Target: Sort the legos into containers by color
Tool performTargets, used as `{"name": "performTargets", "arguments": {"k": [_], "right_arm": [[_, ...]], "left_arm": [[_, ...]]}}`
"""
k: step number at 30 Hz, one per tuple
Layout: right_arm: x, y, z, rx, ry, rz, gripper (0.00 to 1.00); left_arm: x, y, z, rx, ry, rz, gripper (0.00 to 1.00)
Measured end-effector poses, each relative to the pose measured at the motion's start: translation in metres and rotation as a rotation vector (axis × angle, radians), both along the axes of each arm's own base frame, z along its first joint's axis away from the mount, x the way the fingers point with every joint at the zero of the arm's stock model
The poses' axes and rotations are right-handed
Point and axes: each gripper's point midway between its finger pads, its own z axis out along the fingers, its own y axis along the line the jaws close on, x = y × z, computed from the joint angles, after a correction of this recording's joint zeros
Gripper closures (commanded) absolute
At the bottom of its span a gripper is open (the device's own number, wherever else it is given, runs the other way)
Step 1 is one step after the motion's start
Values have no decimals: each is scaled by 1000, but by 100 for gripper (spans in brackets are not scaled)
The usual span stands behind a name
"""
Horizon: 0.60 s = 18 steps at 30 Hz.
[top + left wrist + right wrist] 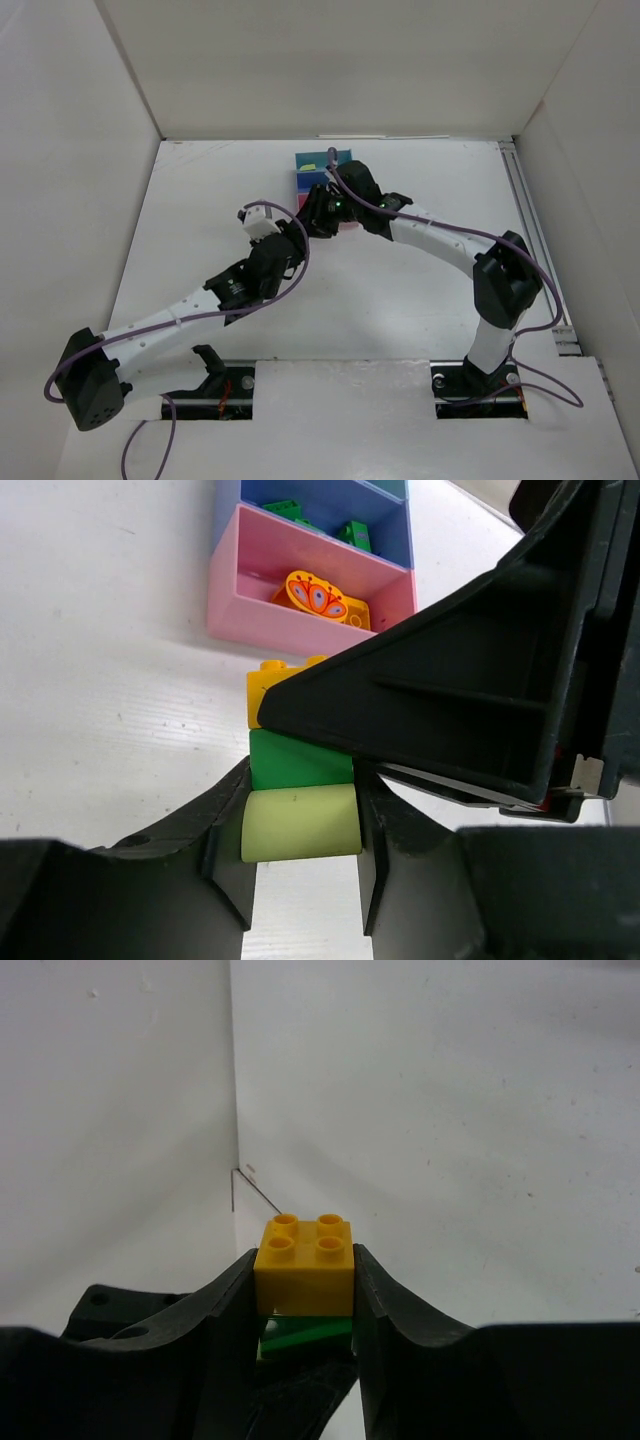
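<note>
Left end effector (302,810) is clamping the light green brick (300,832) under the dark green brick (300,760). Right end effector (303,1260) is gripping the yellow brick (305,1278) on top, so the stack is not yet split. Just beyond, pink tray (290,632) is holding an orange piece (315,595) and blue tray (227,510) is holding dark green bricks (352,535); sorting is looking partly done.

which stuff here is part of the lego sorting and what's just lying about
Job: yellow plastic brick, green plastic brick, light green plastic brick (stacked); pink plastic tray; orange pieces; blue plastic tray; left claw; right claw.
Not job: purple cable; white enclosure wall.
</note>
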Motion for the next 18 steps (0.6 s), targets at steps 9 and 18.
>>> {"name": "performTargets", "arguments": {"k": [9,18], "right_arm": [[1,2,2,15,10,0,83],[45,-33,0,12,7,-117,83]], "left_arm": [[-2,2,1,-25,11,14,95],[-31,-5,15,-116,46,-120,97]]}}
